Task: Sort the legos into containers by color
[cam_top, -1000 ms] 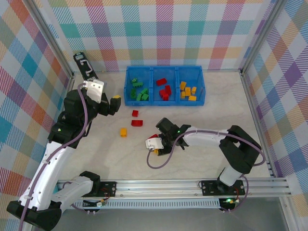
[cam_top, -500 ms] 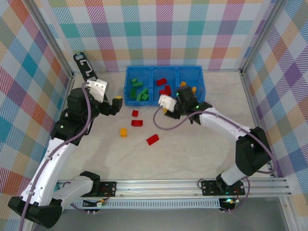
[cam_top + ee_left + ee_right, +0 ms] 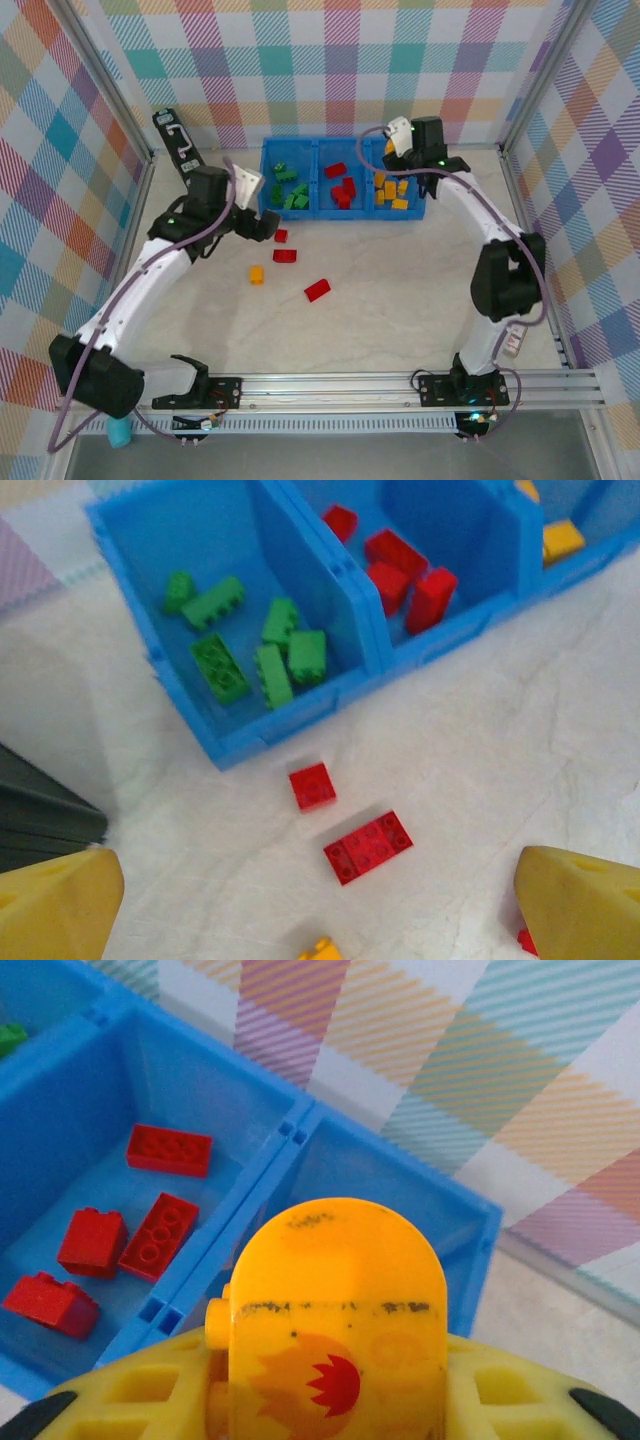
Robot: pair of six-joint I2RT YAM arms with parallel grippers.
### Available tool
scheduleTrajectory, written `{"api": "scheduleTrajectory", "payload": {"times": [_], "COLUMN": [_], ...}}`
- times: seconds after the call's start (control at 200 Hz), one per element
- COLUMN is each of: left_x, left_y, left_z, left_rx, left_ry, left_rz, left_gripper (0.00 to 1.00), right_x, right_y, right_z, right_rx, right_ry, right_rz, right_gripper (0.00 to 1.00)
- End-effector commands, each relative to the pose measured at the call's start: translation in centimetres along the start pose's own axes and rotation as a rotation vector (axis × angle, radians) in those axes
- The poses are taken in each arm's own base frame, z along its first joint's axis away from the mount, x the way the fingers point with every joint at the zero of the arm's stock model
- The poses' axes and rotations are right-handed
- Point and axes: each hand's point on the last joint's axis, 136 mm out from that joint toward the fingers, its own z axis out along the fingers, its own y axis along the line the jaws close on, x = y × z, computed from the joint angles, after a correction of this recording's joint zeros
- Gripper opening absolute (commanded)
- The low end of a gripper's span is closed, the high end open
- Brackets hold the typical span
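In the low blue plastic tray [image 3: 340, 213], green studded bricks [image 3: 292, 190] are kept left, red bricks [image 3: 343, 187] middle, yellow-orange bricks [image 3: 392, 190] right. Left jaws are spread wide over loose red bricks [image 3: 368, 845] on the surface [image 3: 400, 300]. Right jaws, clamped on a rounded orange brick [image 3: 335, 1300], have been moved from the tray's front to the right compartment's far side.

The left arm [image 3: 130, 300] stretches from its near-left base toward the far middle, its pincer [image 3: 268, 226] angled down with its yellow fingertips [image 3: 55, 905] spread wide. The right arm [image 3: 480, 215] reaches up to the far right, its pincer [image 3: 391, 148] clamped on a yellow-orange lego [image 3: 335, 1330].
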Motion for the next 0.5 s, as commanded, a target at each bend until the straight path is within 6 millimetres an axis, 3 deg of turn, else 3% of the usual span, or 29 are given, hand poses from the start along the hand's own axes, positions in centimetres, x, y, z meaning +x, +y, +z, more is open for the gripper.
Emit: {"api": "scheduleTrajectory", "payload": {"times": [0.0, 0.235, 0.335, 0.495], "left_x": [1.7, 6.0, 7.8, 10.1], "left_y": [-2.6, -9.5, -12.7, -15.6], "left_z": [2.4, 7.5, 9.0, 10.7], "left_rx": [0.083, 0.254, 0.3, 0.352], "left_ry": [0.074, 0.222, 0.28, 0.37], "left_rz": [0.05, 0.075, 0.108, 0.148], "left_gripper": [1.0, 1.0, 1.0, 1.0], "right_x": [2.1, 5.0, 6.0, 6.8], "right_y": [-0.8, -1.5, -1.6, -1.1], "right_z": [2.6, 9.0, 10.7, 12.3], "right_rx": [0.005, 0.004, 0.004, -0.017], "right_ry": [0.079, 0.212, 0.25, 0.264], "right_rz": [0.087, 0.085, 0.065, 0.058], "right_gripper": [0.35, 0.32, 0.32, 0.33]}}
